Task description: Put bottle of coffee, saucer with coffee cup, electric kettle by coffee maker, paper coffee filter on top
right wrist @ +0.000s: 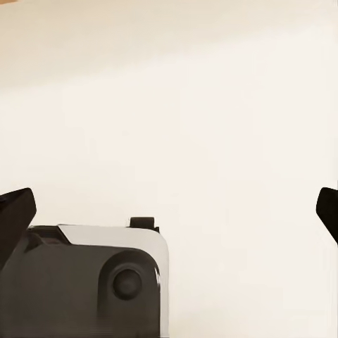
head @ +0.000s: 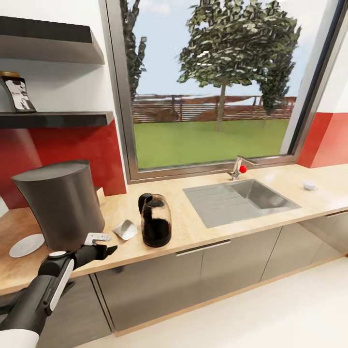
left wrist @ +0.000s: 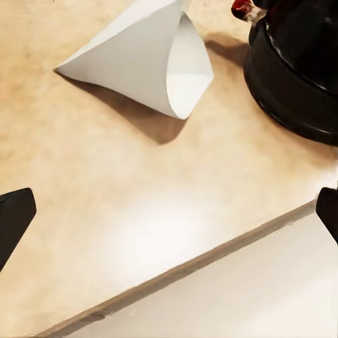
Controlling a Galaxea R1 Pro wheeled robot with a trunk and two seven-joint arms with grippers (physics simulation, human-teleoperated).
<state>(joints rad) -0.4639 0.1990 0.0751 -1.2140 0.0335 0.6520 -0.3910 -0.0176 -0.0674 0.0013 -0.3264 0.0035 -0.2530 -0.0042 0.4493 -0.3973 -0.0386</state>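
Note:
The grey coffee maker (head: pixel 63 203) stands on the countertop (head: pixel 203 232) at the left, with the white saucer (head: pixel 26 245) to its left. A white paper filter (head: pixel 125 229) (left wrist: pixel 141 53) lies on its side between the coffee maker and the black electric kettle (head: pixel 155 220) (left wrist: pixel 296 70). My left gripper (head: pixel 104 244) (left wrist: pixel 169 211) hovers open over the counter's front edge, just short of the filter, holding nothing. The bottle of coffee (head: pixel 17 92) stands on the lower shelf. The coffee cup (head: pixel 309 185) sits far right. My right gripper (right wrist: pixel 169 211) is open over the pale floor.
A steel sink (head: pixel 241 198) with a faucet (head: pixel 237 169) is set into the counter right of the kettle, below a large window. Two dark shelves (head: pixel 53 118) hang above the coffee maker. A part of the robot's body (right wrist: pixel 84 282) shows below the right gripper.

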